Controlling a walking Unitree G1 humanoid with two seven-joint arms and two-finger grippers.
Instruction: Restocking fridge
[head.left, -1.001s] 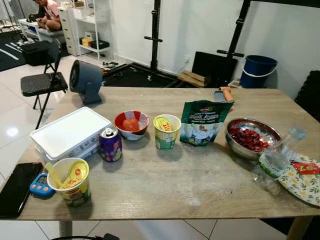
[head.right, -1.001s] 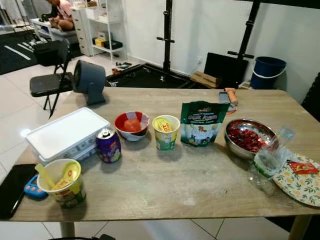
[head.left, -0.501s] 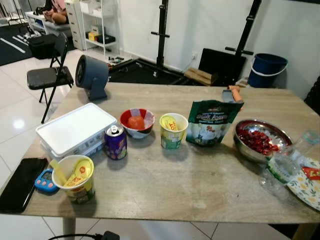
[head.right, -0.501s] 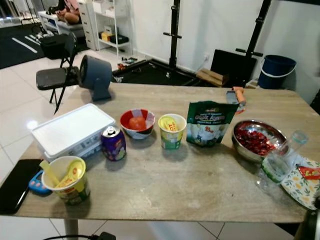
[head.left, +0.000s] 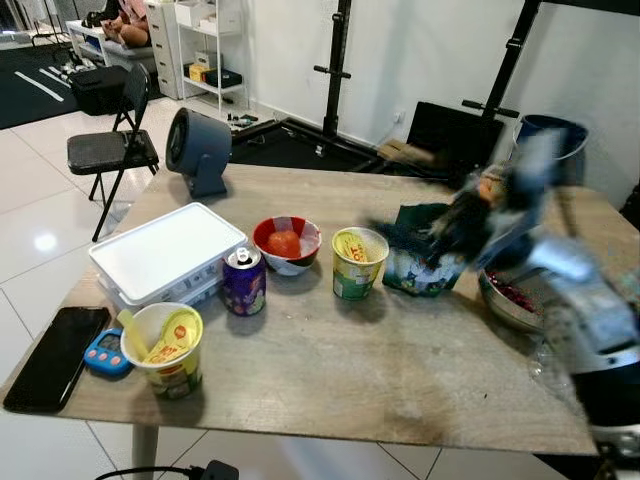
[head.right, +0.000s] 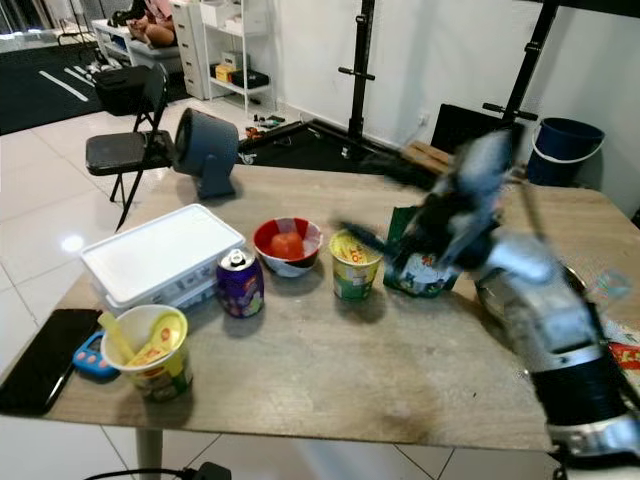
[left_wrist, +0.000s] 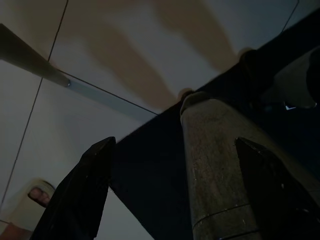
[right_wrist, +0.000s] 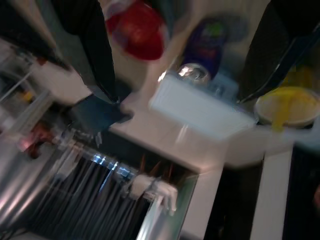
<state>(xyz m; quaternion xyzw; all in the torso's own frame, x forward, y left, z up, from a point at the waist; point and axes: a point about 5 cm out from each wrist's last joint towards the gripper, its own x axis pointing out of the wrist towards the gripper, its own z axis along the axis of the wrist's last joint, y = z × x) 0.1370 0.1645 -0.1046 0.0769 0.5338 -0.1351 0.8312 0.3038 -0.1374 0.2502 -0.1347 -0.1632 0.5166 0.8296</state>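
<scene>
Right now I have the right gripper (head.right: 385, 215) blurred above the table's (head.left: 400, 380) far right part, fingers spread and empty, near the green bag (head.left: 420, 268) beside the yellow cup (head.left: 358, 262), presumably lining up a pick. My left gripper (left_wrist: 165, 190) hangs open, idle.

The right end effector (head.right: 385, 215) has swung up over the table (head.right: 330, 370) — blurred, fingers spread.

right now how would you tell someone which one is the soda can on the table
Start at the white lidded box on the robot's left side of the wooden table. The can stands upright just beside it, in front of the red bowl holding a tomato. It is purple with a silver top, unlike the yellow-green cups nearby.
</scene>
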